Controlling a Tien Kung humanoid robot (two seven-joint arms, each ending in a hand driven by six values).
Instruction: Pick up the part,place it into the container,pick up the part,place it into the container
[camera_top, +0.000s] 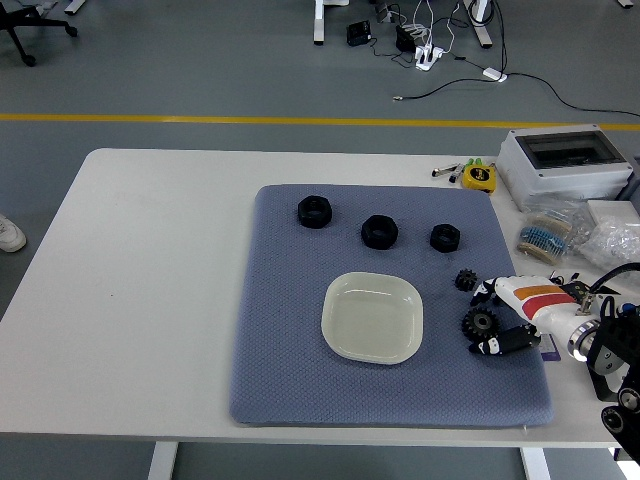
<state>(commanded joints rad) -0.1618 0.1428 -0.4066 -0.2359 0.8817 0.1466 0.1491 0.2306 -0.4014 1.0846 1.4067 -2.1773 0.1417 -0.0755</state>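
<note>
Black toothed gear parts, two of them (480, 321) (465, 279), lie on the blue-grey textured mat (290, 330) just right of the pale shallow square dish (372, 317), which sits empty as the container. Right robot hand (512, 318), white-shelled with an orange stripe and dark fingers, rests loosely spread beside the nearer gear, gripping nothing. Best to approach from the right, bracket the nearer gear between thumb and fingers, close firmly on its toothed rim, lift clear of the mat, then carry left over the dish's raised lip before letting go. Beyond the dish, three black hexagonal nuts (379, 231) in a row. White table (150, 270) beneath; grey floor with a yellow line (200, 119) further back. Left arm unseen.
</note>
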